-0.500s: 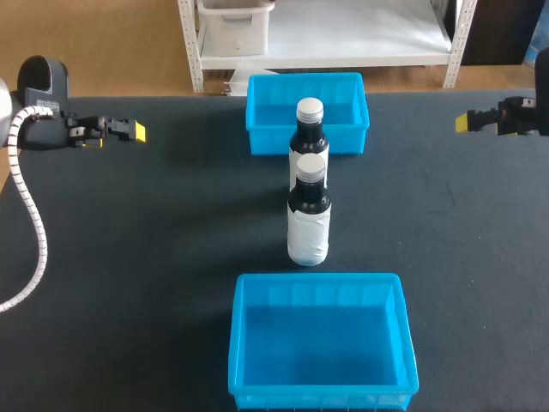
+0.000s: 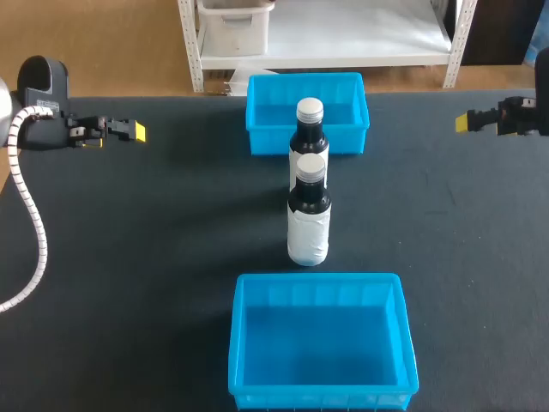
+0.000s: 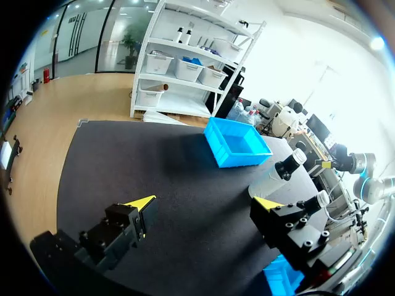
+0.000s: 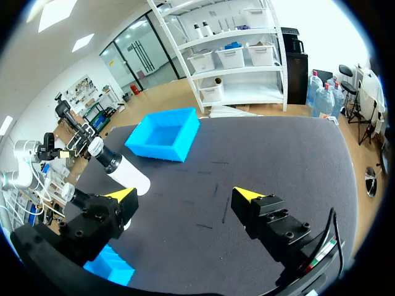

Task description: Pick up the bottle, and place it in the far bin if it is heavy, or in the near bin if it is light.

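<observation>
Two grippers are in sight, both spread wide and holding nothing. The left gripper (image 2: 135,131) hangs over the far left part of the table (image 2: 154,249), and its wrist view shows only dark mat between the yellow tips. The right gripper (image 2: 463,122) hangs over the far right edge, fingers equally parted, well apart from everything.

Two bottles stand upright in a line down the middle of the table. The near bottle (image 2: 309,219) has a dark body, a white label round its lower half and a pale screw cap. The far bottle (image 2: 309,129) looks the same. From above they overlap, so I can't quite tell whether they touch.

Two bins, both bright blue and open-topped, sit at either end of that line. The far bin (image 2: 262,116) is just behind the far bottle. The near bin (image 2: 238,343) lies near the front edge, a little in front of the near bottle. In the right wrist view one bottle shows ahead of the fingers and the other is partly hidden behind a finger.
</observation>
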You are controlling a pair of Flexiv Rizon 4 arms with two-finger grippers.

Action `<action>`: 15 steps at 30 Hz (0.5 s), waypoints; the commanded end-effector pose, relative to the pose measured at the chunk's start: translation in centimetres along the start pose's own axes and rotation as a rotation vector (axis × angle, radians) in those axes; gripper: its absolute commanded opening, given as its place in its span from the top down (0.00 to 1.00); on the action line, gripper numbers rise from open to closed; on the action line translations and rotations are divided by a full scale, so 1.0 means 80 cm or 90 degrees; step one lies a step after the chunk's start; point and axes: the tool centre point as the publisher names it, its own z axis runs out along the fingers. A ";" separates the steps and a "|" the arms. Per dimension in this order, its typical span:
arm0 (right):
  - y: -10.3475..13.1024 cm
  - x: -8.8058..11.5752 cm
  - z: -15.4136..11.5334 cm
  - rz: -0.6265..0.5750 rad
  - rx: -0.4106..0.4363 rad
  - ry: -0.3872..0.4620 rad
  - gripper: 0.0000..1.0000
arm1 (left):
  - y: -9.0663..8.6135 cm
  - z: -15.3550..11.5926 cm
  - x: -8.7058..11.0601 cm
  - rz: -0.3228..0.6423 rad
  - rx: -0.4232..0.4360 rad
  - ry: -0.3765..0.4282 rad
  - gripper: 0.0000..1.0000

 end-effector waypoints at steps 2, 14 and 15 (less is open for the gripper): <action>0.002 0.000 -0.001 -0.079 -0.044 0.009 0.00 | 0.000 0.000 0.000 0.000 0.000 0.000 0.00; 0.012 0.012 -0.018 -0.473 -0.315 0.097 0.00 | 0.000 0.000 0.000 0.000 0.000 0.000 0.00; 0.012 0.012 -0.018 -0.473 -0.315 0.097 0.00 | 0.000 0.000 0.000 0.000 0.000 0.000 0.00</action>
